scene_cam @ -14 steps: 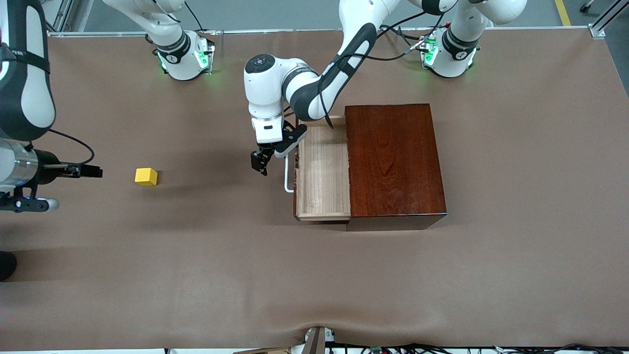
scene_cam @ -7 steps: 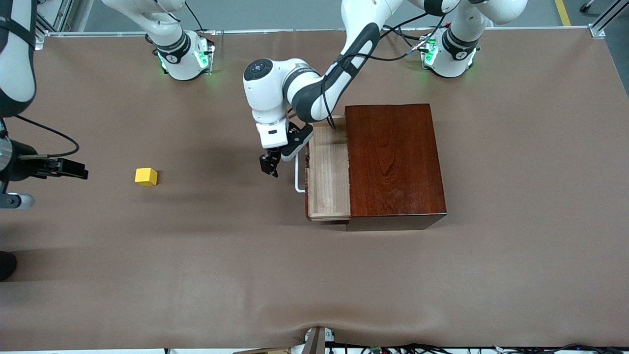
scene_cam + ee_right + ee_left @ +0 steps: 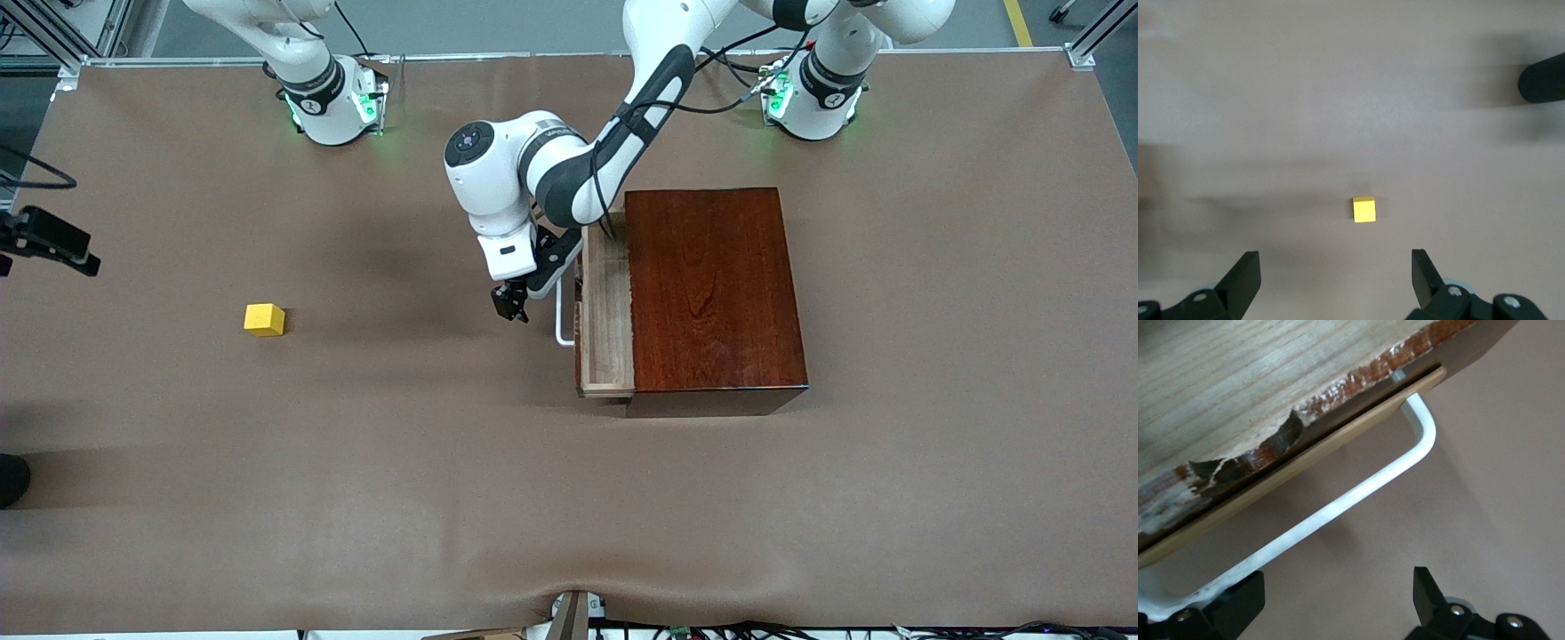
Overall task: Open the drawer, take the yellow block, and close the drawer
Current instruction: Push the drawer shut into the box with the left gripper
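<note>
The drawer (image 3: 606, 311) sticks a short way out of the dark reddish-brown wooden box (image 3: 711, 284), its white handle (image 3: 562, 327) facing the right arm's end of the table. My left gripper (image 3: 511, 307) is open beside the handle. In the left wrist view the handle (image 3: 1338, 507) runs past one of its fingertips (image 3: 1238, 600), with nothing between the jaws. The yellow block (image 3: 264, 319) lies on the table toward the right arm's end. My right gripper (image 3: 76, 253) hangs open high over that end, and the block (image 3: 1364, 209) shows well below it.
Brown paper (image 3: 444, 489) covers the whole table. A dark round object (image 3: 11, 480) sits at the table's edge at the right arm's end, nearer the front camera than the block. The arms' bases (image 3: 333, 102) stand along the edge farthest from the front camera.
The drawer has slid most of the way into the box, with my left gripper moving along at the handle. My right gripper has risen and drawn away from the block.
</note>
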`<control>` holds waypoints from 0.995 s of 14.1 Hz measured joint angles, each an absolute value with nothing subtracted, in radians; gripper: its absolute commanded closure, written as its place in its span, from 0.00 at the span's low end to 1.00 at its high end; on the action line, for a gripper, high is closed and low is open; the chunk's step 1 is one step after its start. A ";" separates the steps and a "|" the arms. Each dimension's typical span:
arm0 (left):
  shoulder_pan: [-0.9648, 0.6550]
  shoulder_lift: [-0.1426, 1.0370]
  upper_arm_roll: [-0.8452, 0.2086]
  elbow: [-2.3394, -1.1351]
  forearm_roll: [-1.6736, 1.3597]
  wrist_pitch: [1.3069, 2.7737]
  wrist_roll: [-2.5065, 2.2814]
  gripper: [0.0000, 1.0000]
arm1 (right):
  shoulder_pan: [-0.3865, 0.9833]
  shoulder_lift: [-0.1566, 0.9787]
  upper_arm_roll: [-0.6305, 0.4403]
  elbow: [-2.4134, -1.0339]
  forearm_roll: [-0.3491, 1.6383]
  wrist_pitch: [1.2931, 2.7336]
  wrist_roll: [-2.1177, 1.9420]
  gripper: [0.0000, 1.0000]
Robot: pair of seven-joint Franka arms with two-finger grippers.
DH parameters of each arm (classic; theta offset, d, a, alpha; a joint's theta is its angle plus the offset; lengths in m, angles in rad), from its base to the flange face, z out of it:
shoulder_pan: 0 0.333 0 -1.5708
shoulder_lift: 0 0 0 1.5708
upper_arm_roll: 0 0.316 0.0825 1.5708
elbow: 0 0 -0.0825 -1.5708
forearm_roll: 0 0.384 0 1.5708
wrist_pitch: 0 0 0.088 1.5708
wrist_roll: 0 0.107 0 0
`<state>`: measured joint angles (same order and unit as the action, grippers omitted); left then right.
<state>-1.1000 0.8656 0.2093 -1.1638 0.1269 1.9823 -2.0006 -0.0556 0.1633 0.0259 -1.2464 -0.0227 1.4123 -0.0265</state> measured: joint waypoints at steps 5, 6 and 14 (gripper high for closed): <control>-1.079 0.866 0.210 -1.164 0.126 1.905 -2.001 0.00 | -0.055 0.078 0.001 -1.288 -0.014 1.311 -0.026 0.00; -1.074 0.866 0.210 -1.165 0.126 1.886 -2.001 0.00 | -0.055 0.050 -0.003 -1.327 -0.013 1.319 -0.026 0.00; -1.052 0.866 0.215 -1.176 0.127 1.786 -1.998 0.00 | -0.027 -0.055 -0.012 -1.486 -0.012 1.367 -0.025 0.00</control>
